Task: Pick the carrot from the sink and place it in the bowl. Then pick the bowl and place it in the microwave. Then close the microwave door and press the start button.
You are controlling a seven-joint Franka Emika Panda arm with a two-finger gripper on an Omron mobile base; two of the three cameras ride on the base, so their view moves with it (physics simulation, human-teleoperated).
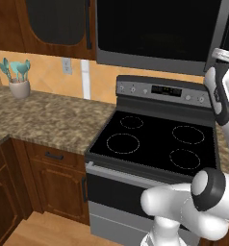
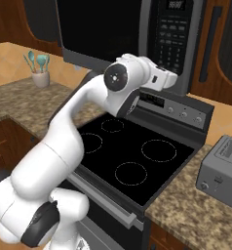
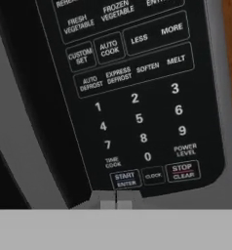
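Note:
The black microwave (image 1: pixel 155 29) hangs above the stove with its door (image 2: pixel 101 27) shut flat against the front. My gripper (image 3: pixel 116 201) is shut, its two tips pressed together right below the START ENTER button (image 3: pixel 125 179) on the keypad. In the right base view, the hand (image 2: pixel 163 78) reaches up to the lower edge of the control panel (image 2: pixel 174 34). Beside START sit the CLOCK and STOP CLEAR (image 3: pixel 183 171) keys. The carrot, the bowl and the sink are out of view.
A black glass-top stove (image 1: pixel 150 144) lies under the microwave. A grey toaster (image 2: pixel 222 171) stands on the granite counter to the right. A jar of teal utensils (image 1: pixel 19 86) sits at the far left. Wooden cabinets flank the microwave.

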